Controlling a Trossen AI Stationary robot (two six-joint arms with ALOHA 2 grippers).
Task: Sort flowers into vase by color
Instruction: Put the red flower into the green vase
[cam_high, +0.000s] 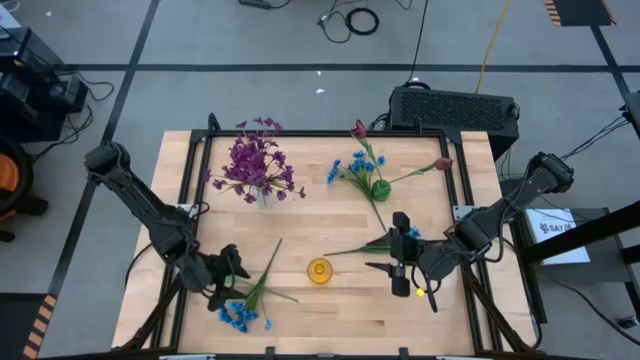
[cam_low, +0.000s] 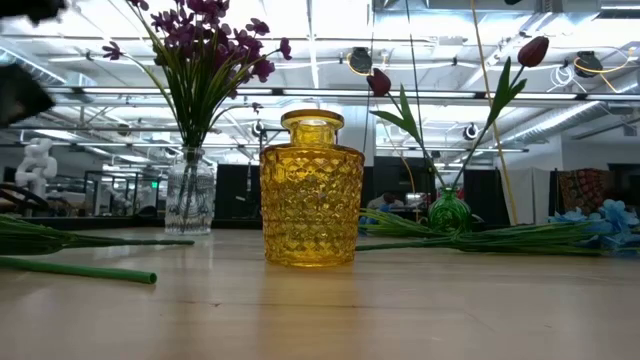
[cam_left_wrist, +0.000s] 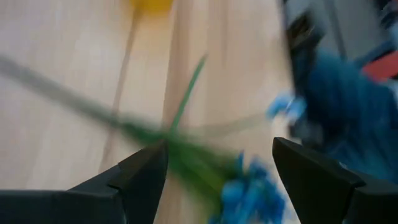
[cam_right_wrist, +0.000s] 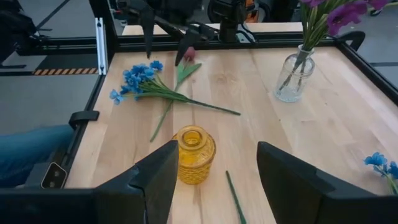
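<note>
Evidently mid-pickup, the left gripper (cam_high: 232, 287) hung wide-jawed over the blue flower (cam_high: 238, 316) at the table's near left, needing to close on its stem, while the right gripper (cam_high: 398, 266), half-open and empty, waited beside the yellow vase (cam_high: 319, 270).

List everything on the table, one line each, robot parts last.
clear vase: one, clear, far left
purple flowers: one bunch, purple, in clear vase
green vase: one, green, far right
tulips: two, dark red, in green vase
yellow vase: one, yellow, centre
loose blue sprigs: three, blue, one near left, one under right end effector, one by green vase
left end effector: one, dark, open over near left blue sprig
right end effector: one, dark, open, facing yellow vase
</note>
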